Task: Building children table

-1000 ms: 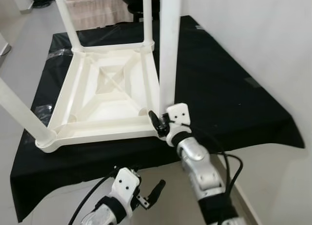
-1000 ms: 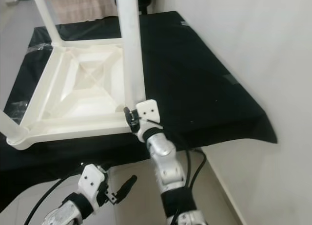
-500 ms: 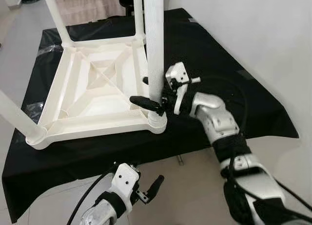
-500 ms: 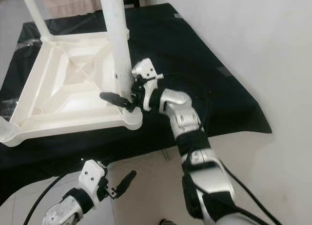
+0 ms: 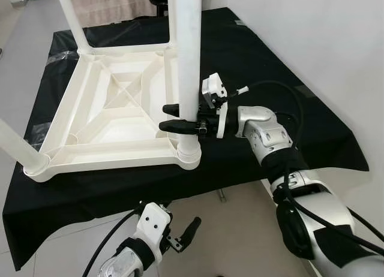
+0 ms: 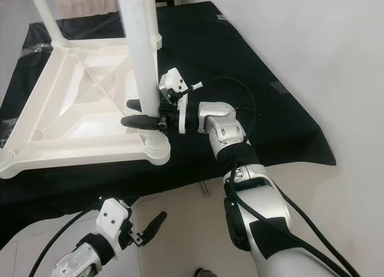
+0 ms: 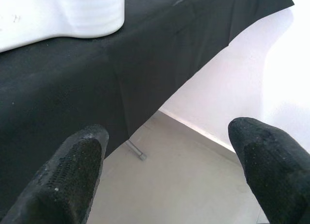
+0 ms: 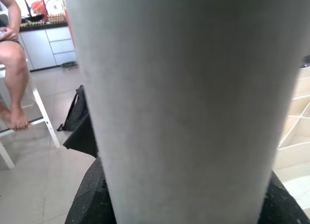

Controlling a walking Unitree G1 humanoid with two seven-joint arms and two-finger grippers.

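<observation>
My right gripper point(image 5: 178, 118), moved up from the socket a second ago, now clamps the white leg point(image 5: 187, 67) standing at the upturned table's point(image 5: 114, 109) near right corner, ready for seating.

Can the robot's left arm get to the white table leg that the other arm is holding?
Probably yes. The left gripper hangs level with and in front of the black-covered table edge, fingers open, with nothing between it and the white plastic table leg above.

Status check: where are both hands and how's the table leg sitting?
Right hand clamped around near table leg, leg upright in corner socket of upturned white table. Left hand open, idle in front of black-covered bench. Nothing obstructing.
</observation>
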